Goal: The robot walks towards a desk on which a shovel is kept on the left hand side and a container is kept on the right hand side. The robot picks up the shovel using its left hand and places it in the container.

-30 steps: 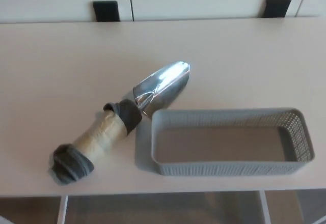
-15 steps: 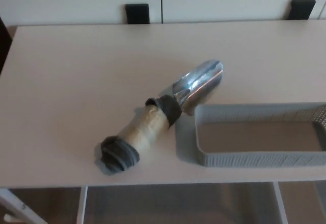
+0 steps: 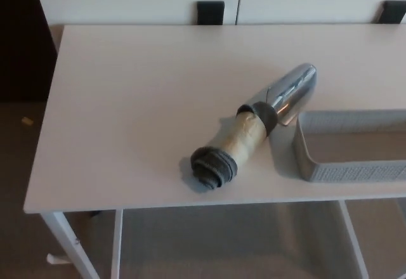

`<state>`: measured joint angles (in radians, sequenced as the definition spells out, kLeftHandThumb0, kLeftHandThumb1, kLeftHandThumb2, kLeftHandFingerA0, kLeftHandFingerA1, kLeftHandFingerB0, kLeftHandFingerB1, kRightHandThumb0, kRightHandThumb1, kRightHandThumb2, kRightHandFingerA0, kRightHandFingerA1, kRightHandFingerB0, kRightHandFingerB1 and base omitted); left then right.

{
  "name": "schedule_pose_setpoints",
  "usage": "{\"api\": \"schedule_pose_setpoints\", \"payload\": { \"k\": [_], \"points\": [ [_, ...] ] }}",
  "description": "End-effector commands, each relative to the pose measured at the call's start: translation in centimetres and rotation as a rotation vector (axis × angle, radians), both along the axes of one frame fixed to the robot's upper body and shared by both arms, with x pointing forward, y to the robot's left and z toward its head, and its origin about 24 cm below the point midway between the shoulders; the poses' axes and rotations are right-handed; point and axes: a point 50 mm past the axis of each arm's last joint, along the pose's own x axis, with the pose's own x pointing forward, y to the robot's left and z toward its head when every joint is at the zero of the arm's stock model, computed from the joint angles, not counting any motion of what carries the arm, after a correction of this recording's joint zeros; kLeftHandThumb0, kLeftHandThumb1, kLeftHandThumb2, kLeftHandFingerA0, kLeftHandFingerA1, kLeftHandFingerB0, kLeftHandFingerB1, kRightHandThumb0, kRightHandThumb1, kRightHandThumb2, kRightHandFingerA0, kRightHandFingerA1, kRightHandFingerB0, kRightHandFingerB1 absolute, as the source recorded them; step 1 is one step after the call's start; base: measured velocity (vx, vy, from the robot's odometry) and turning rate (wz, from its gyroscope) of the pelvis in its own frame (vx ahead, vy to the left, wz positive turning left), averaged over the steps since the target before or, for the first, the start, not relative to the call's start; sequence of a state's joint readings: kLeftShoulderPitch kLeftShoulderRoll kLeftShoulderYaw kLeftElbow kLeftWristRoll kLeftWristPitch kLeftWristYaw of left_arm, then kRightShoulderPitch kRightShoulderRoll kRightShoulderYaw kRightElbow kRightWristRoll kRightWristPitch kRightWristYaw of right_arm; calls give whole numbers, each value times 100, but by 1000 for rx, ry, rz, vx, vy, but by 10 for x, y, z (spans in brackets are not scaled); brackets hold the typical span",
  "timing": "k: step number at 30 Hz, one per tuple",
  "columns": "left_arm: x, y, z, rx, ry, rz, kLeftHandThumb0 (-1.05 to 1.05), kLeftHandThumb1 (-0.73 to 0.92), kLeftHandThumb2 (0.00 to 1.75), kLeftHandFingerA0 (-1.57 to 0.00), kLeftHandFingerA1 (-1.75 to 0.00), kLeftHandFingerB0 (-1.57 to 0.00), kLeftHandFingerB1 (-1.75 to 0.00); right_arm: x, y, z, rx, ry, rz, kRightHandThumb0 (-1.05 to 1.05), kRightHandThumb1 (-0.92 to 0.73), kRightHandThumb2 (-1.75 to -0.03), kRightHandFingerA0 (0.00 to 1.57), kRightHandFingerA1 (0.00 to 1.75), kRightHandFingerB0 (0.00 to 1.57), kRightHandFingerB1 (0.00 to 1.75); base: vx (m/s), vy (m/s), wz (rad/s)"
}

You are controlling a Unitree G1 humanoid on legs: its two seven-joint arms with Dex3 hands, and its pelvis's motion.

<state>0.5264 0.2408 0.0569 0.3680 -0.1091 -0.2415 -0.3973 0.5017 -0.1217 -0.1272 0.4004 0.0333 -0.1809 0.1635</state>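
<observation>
While no robot hand shows in the head view, the shovel [image 3: 254, 130] lies flat on the desk [image 3: 127, 101], untouched.

Neither hand is in the picture, so their opening cannot be told. The shovel lies slantwise, its grey-wrapped butt toward the near edge, its shiny blade pointing up and right. The blade's base is just beside the far left corner of the grey mesh container [image 3: 355, 155], perhaps touching it. The container is cut off at the right edge.
</observation>
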Motion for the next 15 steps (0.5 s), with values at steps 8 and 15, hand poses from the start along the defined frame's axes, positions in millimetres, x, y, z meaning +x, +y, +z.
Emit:
{"api": "schedule_pose_setpoints", "payload": {
  "k": [8,15],
  "points": [
    [-7,0,1,8,4,-24,-66,65,86,-28,-43,-20,-40,8,-3,9,-30,-30,31,-43,-69,-60,54,54,36,41,-79,-213,-11],
    [-3,2,1,34,0,-29,-66,66,86,-28,-42,-20,-39,11,-3,8,-33,-27,41,-40,-70,-60,50,50,34,42,-19,-6,0]
  ]
}}
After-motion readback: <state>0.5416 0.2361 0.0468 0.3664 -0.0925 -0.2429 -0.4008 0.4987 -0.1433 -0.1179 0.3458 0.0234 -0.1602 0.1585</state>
